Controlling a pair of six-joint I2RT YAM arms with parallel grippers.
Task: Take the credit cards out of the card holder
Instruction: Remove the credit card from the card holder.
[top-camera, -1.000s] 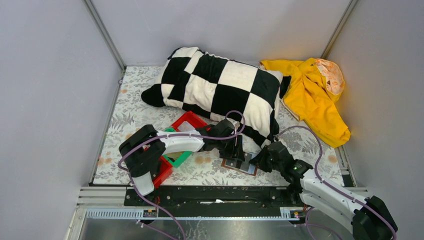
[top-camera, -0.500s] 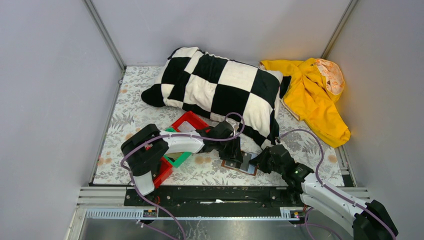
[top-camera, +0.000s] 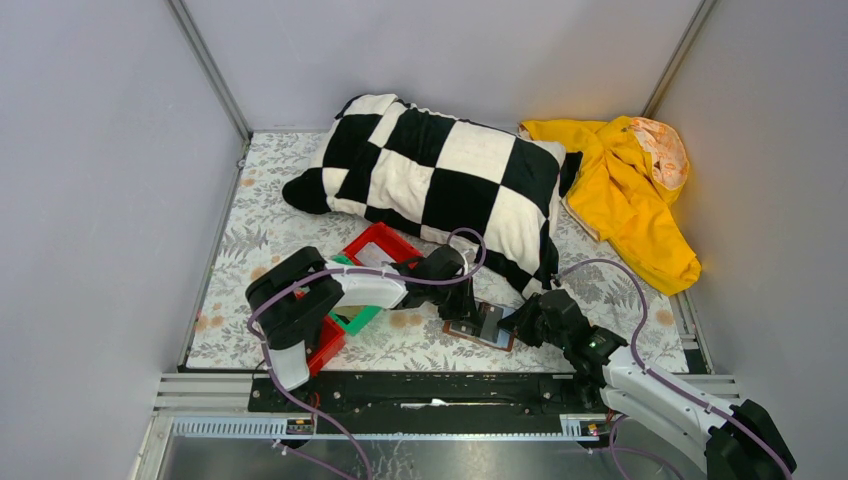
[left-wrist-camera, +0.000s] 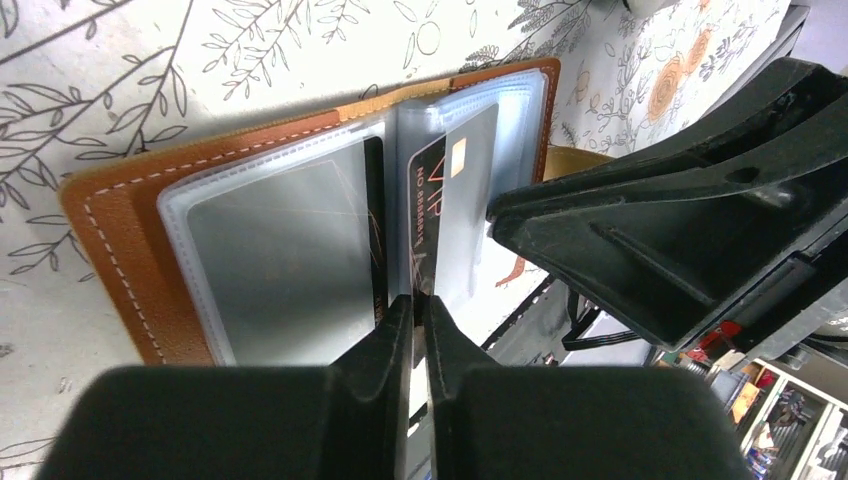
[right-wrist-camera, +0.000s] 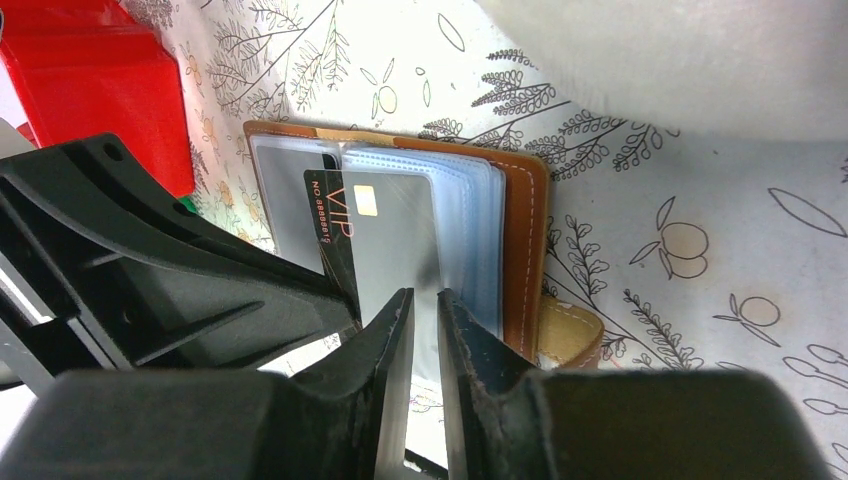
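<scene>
The brown card holder lies open on the flowered table between both grippers, its clear sleeves facing up. A black credit card marked VIP with a gold chip sticks partly out of a sleeve. My left gripper is shut on that card's near edge. In the right wrist view the same card stands beside the left gripper's body. My right gripper is nearly shut, pressing on the holder's sleeve pages from the opposite side. From above, the left gripper and right gripper meet over the holder.
A red bin, a green bin and another red bin sit left of the holder under the left arm. A black-and-white checkered pillow lies right behind it. A yellow cloth fills the back right corner.
The left gripper has come down onto the holder and closed on the black card. The right gripper has narrowed slightly and barely moved.
</scene>
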